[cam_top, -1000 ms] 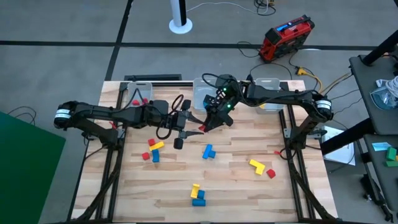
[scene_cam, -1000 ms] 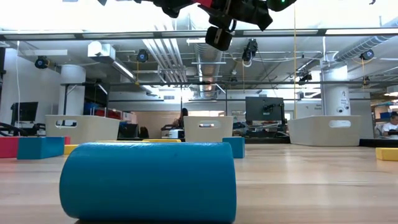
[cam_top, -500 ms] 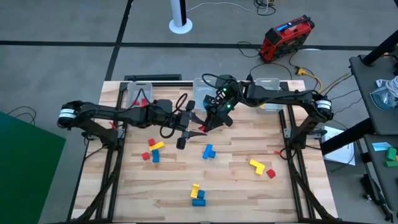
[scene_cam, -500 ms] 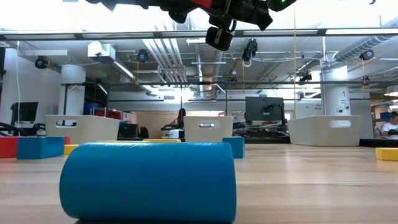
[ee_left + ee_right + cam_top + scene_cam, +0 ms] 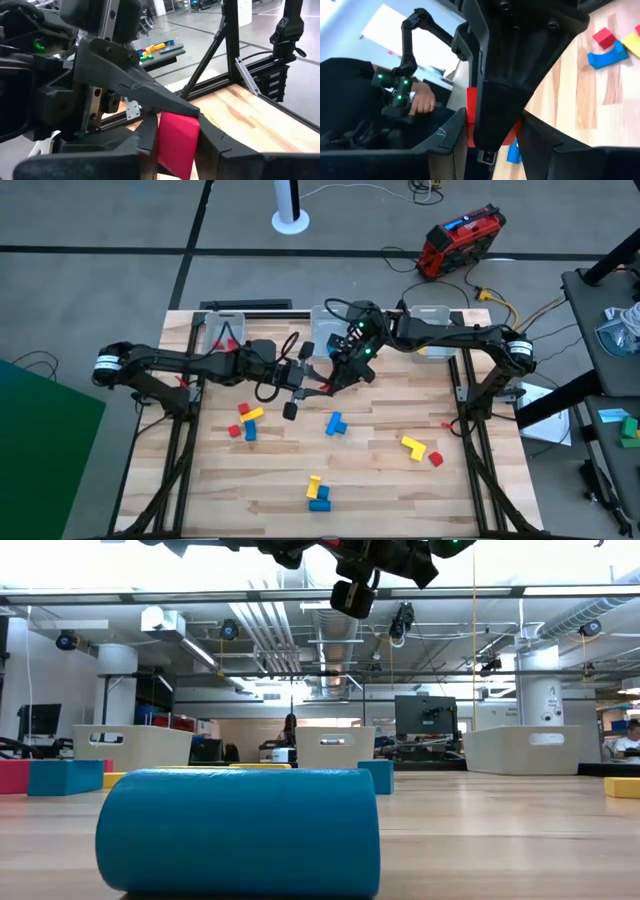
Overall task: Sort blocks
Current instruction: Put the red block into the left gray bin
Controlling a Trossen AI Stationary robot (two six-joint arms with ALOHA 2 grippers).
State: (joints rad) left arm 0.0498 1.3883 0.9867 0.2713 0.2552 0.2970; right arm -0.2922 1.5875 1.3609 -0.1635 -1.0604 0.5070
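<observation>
the table [image 5: 380, 480] carries loose blocks [image 5: 330, 423] toward six o'clock. above its centre the right gripper [image 5: 328, 387] and left gripper [image 5: 312, 383] meet (fingertips interleaved) around one red block [image 5: 176, 141]; both pairs of fingers are narrowed against it, at twelve o'clock from the blue block.

Over the last second the left gripper [image 5: 308, 388] slides toward the right gripper [image 5: 333, 383] above the middle of the table until the two meet around the red block [image 5: 176, 142], which now sits between both pairs of fingers
</observation>
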